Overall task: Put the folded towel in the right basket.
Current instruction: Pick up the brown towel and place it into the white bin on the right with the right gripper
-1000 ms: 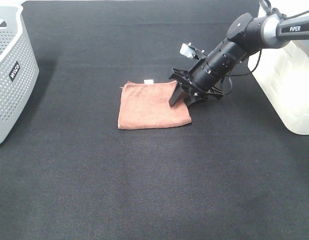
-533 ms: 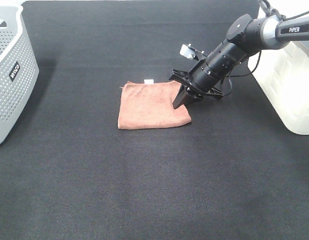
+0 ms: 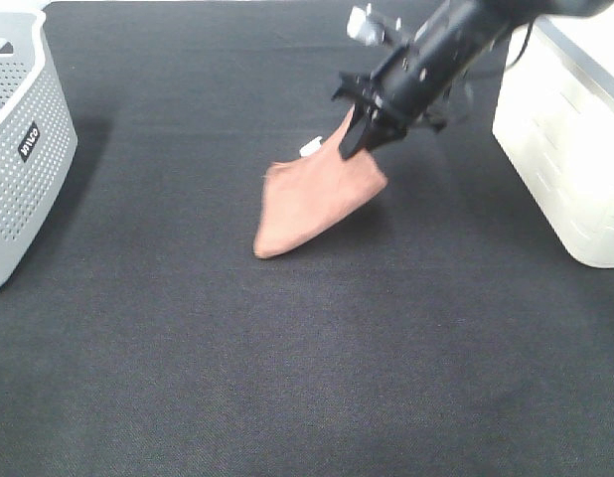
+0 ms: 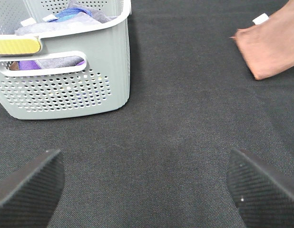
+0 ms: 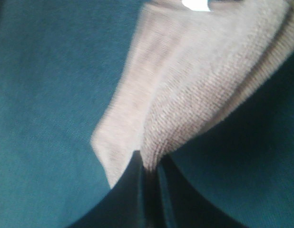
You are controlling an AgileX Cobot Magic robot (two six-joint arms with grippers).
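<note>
The folded towel (image 3: pixel 312 199) is salmon pink with a small white tag. It hangs tilted from my right gripper (image 3: pixel 354 147), which is shut on its right edge; the towel's lower left corner is near or on the black table. The right wrist view shows the towel (image 5: pixel 194 85) pinched between the shut fingers (image 5: pixel 137 190). The right basket (image 3: pixel 570 139), a cream plastic bin, stands at the right edge, to the right of the gripper. My left gripper (image 4: pixel 147 185) is open over bare table, with the towel (image 4: pixel 273 45) far off.
A grey perforated basket (image 3: pixel 19 149) with a dark label stands at the left edge; the left wrist view shows it (image 4: pixel 66 90) holding several cloths. The black table cloth (image 3: pixel 307 358) covers the whole surface.
My right gripper has closed on the towel's right edge and lifted it up and back. The towel has gone from lying flat to hanging tilted.
</note>
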